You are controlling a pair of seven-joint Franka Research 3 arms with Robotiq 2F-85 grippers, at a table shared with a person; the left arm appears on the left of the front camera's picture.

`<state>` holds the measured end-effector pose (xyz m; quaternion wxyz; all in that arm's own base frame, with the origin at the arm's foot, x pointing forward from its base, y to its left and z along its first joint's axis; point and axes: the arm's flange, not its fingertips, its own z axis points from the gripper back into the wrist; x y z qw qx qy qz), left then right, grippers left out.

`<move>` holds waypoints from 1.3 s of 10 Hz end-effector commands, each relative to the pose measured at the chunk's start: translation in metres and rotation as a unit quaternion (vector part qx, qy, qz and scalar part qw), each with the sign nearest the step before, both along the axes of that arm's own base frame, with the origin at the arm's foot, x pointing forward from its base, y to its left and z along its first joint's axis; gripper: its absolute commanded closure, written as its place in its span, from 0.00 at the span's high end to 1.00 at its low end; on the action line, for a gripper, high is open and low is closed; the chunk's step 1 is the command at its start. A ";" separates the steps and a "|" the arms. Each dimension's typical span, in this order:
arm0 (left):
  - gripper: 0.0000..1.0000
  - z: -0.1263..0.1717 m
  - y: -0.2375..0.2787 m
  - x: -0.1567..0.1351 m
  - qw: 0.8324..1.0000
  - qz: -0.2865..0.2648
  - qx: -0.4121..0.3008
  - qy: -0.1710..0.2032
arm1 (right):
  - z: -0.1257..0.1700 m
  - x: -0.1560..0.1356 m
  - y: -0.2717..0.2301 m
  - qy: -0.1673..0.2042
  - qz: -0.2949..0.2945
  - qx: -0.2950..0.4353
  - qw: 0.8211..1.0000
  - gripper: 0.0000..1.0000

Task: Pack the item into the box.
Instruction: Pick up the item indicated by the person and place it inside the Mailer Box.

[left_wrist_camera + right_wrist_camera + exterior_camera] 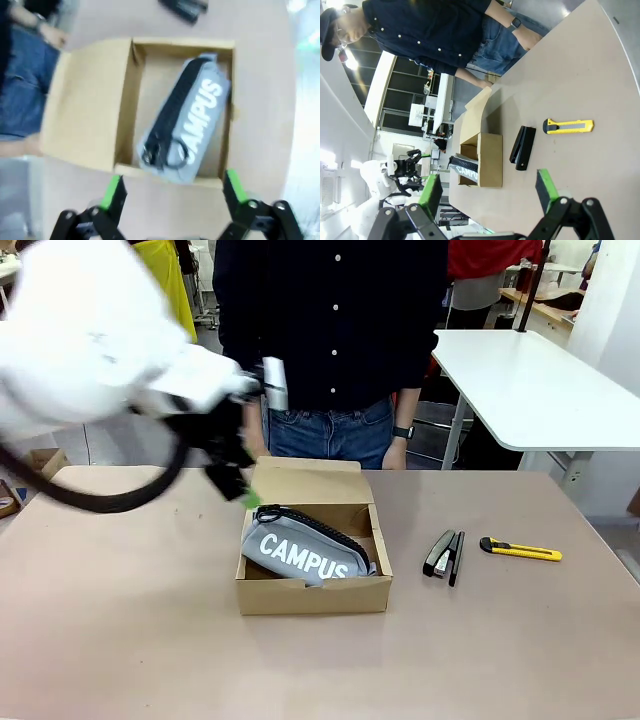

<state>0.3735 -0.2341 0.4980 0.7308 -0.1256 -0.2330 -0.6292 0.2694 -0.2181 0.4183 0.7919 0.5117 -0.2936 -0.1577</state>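
Observation:
The light-grey pouch (305, 552) with white "CAMPUS" lettering lies slanted inside the brown cardboard box (313, 596), zipper edge toward the far side. The box's lid flap (305, 481) stands open at the back. My left gripper (243, 480) hangs blurred just above the box's far-left corner. In the left wrist view, it (173, 192) is open and empty over the near wall of the box (85, 100), with the pouch (192, 120) beyond its green pads. My right gripper (488, 192) is open and empty, well away from the box (490, 160) and pouch (465, 170).
A black stapler (443, 555) and a yellow utility knife (520, 551) lie on the table right of the box. A person stands at the far edge behind the box, one hand (395, 452) hanging near the table. A white table (530, 390) stands at back right.

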 end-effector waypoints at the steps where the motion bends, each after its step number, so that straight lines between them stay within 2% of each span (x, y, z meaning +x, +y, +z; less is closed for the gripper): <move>1: 1.00 0.004 0.111 -0.037 0.988 0.095 -0.082 0.086 | 0.000 0.003 -0.001 -0.022 -0.002 0.001 1.000 1.00; 2: 1.00 -0.001 0.168 -0.054 0.978 0.120 -0.117 0.121 | 0.000 0.003 -0.001 -0.022 -0.002 0.001 1.000 1.00; 3: 1.00 -0.014 0.214 -0.072 0.962 0.181 -0.144 0.146 | 0.000 0.003 -0.001 -0.022 -0.002 0.001 1.000 1.00; 4: 1.00 -0.029 0.258 -0.095 0.942 0.212 -0.211 0.154 | 0.000 0.003 -0.001 -0.022 -0.002 0.001 1.000 1.00; 5: 1.00 -0.049 0.298 -0.118 0.912 0.256 -0.271 0.170 | 0.000 0.003 -0.001 -0.022 -0.002 0.001 1.000 1.00; 6: 1.00 -0.074 0.338 -0.142 0.877 0.316 -0.285 0.224 | 0.000 0.003 -0.001 -0.022 -0.002 0.001 1.000 1.00; 7: 1.00 -0.098 0.363 -0.156 0.865 0.308 -0.294 0.266 | 0.000 0.003 -0.001 -0.022 -0.002 0.001 1.000 1.00; 8: 1.00 -0.109 0.358 -0.165 0.891 0.240 -0.289 0.255 | 0.000 0.003 -0.001 -0.022 -0.002 0.001 1.000 1.00; 9: 1.00 -0.035 0.382 -0.109 0.881 0.302 -0.278 0.234 | 0.000 0.003 -0.001 -0.022 -0.002 0.001 1.000 1.00; 13: 1.00 -0.035 0.382 -0.109 0.881 0.302 -0.278 0.234 | 0.000 0.003 -0.001 -0.022 -0.002 0.001 1.000 1.00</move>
